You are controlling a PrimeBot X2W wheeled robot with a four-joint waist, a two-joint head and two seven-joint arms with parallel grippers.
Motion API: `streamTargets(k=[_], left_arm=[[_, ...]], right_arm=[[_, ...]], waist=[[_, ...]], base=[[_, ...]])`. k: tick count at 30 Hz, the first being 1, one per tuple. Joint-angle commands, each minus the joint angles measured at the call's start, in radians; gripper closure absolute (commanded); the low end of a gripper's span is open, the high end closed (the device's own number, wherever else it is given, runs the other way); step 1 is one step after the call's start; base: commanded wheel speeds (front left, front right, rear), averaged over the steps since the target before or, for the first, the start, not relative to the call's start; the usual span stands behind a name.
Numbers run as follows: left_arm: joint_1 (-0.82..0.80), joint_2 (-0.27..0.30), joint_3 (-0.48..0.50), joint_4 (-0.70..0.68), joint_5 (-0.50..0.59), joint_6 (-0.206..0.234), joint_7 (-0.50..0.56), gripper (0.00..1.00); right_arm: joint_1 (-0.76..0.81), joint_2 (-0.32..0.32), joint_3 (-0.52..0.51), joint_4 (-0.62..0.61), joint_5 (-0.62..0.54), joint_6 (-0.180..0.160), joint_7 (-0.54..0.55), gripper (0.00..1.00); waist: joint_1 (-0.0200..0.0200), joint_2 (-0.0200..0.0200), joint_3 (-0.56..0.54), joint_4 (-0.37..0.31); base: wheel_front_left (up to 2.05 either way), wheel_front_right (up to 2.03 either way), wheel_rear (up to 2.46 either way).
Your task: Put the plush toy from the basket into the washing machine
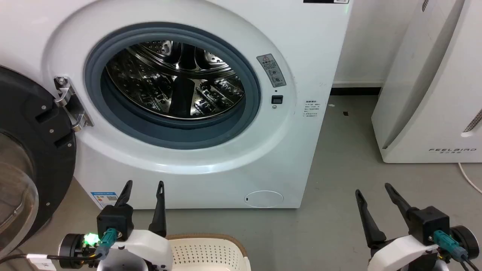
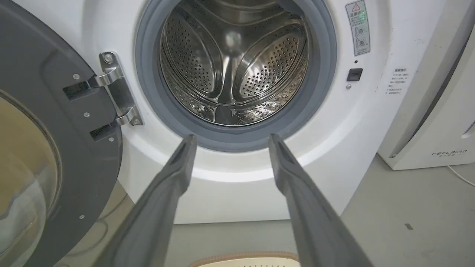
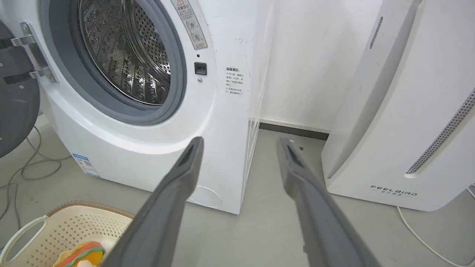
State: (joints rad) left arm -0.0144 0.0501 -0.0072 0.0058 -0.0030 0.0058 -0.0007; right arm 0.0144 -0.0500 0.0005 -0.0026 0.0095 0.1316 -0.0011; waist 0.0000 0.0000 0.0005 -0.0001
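The washing machine (image 1: 263,158) stands ahead, its round door (image 1: 22,158) swung open to the left and its steel drum (image 1: 177,82) bare inside. The cream basket (image 1: 205,250) sits on the floor at the bottom edge, just right of my left arm. In the right wrist view the plush toy (image 3: 79,254) lies in the basket (image 3: 55,230), showing yellow, orange and green. My left gripper (image 1: 145,188) is open and holds nothing, above the basket's left side, fingers pointing at the washer's front. My right gripper (image 1: 372,190) is open over bare floor, well right of the basket.
A white FEELBIRD appliance (image 1: 433,94) stands to the right of the washer, with a white cable (image 1: 469,177) on the floor by it. Grey cables (image 3: 26,167) lie on the floor under the open door. Grey floor (image 1: 339,210) stretches between washer and appliance.
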Motion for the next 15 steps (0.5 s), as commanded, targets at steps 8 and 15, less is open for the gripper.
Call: streamTargets(k=[8, 15], left_arm=[[0.000, 0.000, -0.017, 0.014, -0.013, 0.012, -0.022, 0.00], [-0.007, 0.000, -0.031, 0.045, -0.026, 0.020, -0.037, 0.00]], right_arm=[[0.004, 0.000, -0.007, -0.005, 0.016, 0.000, -0.022, 0.00], [0.000, 0.000, -0.021, -0.010, 0.018, 0.000, -0.037, 0.00]], waist=[[0.0000, 0.0000, 0.006, -0.002], [0.0000, 0.0000, 0.021, -0.005]], base=[[0.00, 0.00, 0.00], [0.00, 0.00, 0.00]])
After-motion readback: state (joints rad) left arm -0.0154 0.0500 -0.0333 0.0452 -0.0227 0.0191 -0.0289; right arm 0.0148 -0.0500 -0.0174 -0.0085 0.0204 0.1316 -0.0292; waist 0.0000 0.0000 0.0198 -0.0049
